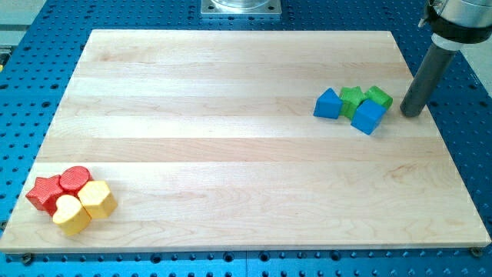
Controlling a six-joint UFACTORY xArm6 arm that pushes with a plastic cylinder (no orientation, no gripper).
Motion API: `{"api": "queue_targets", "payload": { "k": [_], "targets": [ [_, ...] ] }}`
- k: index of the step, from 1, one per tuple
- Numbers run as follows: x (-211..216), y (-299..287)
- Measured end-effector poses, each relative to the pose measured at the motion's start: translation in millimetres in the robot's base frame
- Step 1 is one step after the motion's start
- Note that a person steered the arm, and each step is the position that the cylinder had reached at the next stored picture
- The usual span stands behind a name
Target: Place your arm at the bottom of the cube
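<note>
A blue cube (368,117) lies at the view's right of the wooden board (231,115), touching a green star-like block (352,99) and a green block (378,97) above it. A second blue block (327,104) sits just left of them. My tip (411,115) rests on the board to the right of this cluster, a short gap from the green block and the blue cube, about level with the cube.
At the view's bottom left a red star block (44,192), a red round block (75,179), a yellow heart block (71,215) and a yellow block (98,198) are bunched together. A metal mount (241,8) sits beyond the board's top edge.
</note>
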State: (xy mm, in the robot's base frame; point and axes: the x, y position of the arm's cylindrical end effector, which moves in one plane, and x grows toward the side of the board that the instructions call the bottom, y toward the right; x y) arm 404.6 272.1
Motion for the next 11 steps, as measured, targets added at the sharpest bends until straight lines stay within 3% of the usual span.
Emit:
{"api": "queue_targets", "payload": {
  "k": [4,6,9,11],
  "targets": [
    [3.6,0.2],
    [80.5,-77.3],
    [104.2,-103.1],
    [95.0,-15.8]
  ]
}}
